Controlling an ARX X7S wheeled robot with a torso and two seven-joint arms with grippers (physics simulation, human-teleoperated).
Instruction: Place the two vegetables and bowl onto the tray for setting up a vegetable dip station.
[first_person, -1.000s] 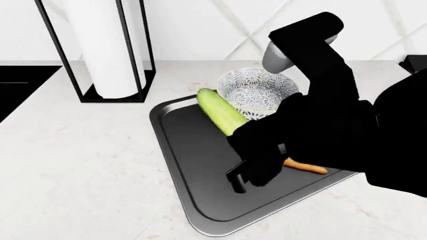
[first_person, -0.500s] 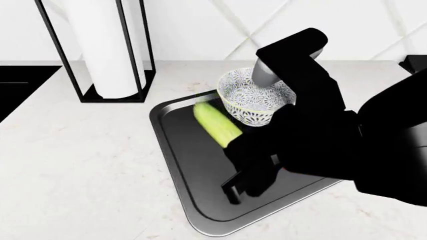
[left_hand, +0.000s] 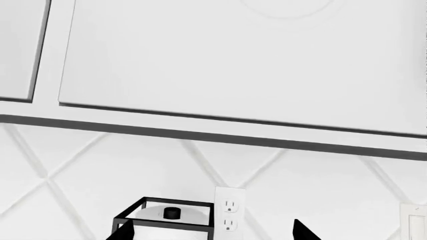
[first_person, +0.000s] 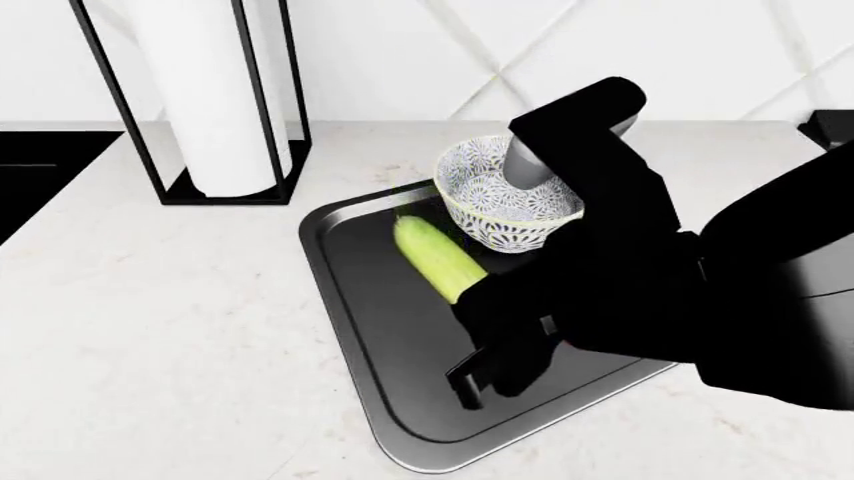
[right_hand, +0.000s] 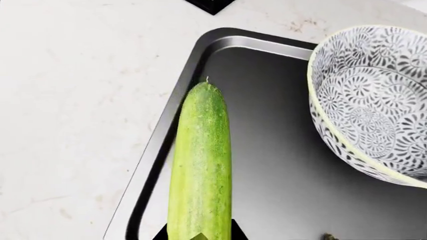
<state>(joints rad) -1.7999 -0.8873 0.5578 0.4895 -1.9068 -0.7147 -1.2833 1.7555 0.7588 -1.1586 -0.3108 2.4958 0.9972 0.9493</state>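
My right gripper (right_hand: 199, 236) is shut on the near end of the light-green cucumber (right_hand: 200, 160), which lies lengthwise over the left part of the dark grey tray (right_hand: 280, 165). In the head view the cucumber (first_person: 438, 255) points toward the tray's (first_person: 360, 300) far corner. My right arm hides the gripper there. The patterned bowl (first_person: 514, 195) stands at the tray's far side, beside the cucumber's tip; the right wrist view shows the bowl (right_hand: 373, 105) too. The carrot is hidden. My left gripper (left_hand: 213, 232) is open, raised and facing the wall.
A black wire paper-towel holder (first_person: 220, 100) stands on the counter at the back left, also seen as the holder (left_hand: 167, 220) in the left wrist view beside a wall outlet (left_hand: 229, 215). A black surface (first_person: 40, 160) borders the counter's left edge.
My right arm has lowered and drawn the cucumber back: its tip was over the tray's far rim beside the bowl and now lies inside the tray. The arm now covers the carrot.
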